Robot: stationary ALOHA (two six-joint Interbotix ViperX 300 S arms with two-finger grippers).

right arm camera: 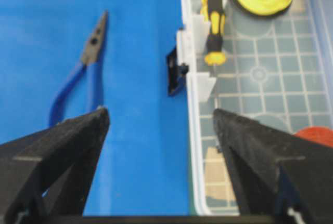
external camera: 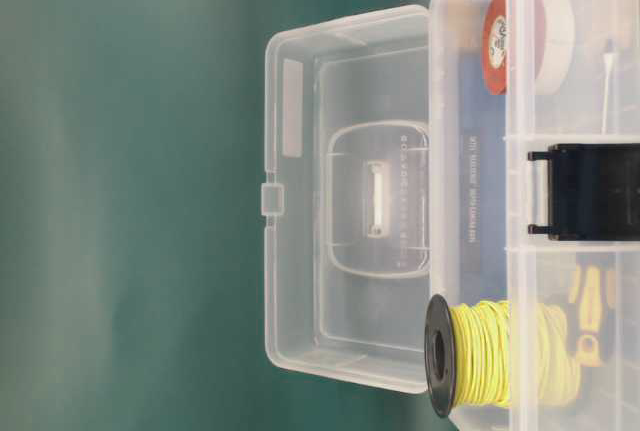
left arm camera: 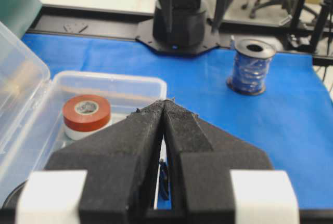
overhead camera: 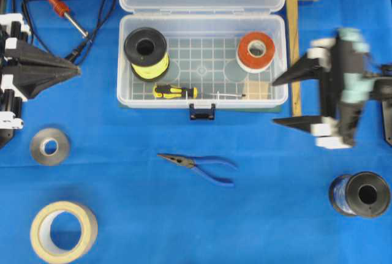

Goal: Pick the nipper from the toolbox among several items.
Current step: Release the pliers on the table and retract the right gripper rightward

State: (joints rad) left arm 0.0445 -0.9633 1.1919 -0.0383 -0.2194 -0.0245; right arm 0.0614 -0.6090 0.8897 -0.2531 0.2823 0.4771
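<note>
The nipper (overhead camera: 196, 165) has dark pointed jaws and blue handles. It lies on the blue cloth in front of the toolbox (overhead camera: 125, 62), outside it, and also shows in the right wrist view (right arm camera: 91, 57). The clear toolbox stands open with its lid back. It holds the yellow wire spool (overhead camera: 147, 52), the red-and-white tape roll (overhead camera: 255, 49), the black-and-yellow screwdriver (overhead camera: 174, 91) and the tan wooden block (overhead camera: 257, 88). My right gripper (overhead camera: 275, 101) is open and empty, straddling the toolbox's front right corner (right arm camera: 188, 146). My left gripper (overhead camera: 76, 71) is shut and empty at the far left (left arm camera: 165, 102).
A soldering iron (overhead camera: 58, 7) with its cable lies at the back left. A grey tape roll (overhead camera: 50, 146) and a masking tape roll (overhead camera: 63, 230) lie at the front left. A dark spool of blue wire (overhead camera: 361, 193) stands at the front right. A wooden mallet (overhead camera: 297, 31) lies right of the toolbox.
</note>
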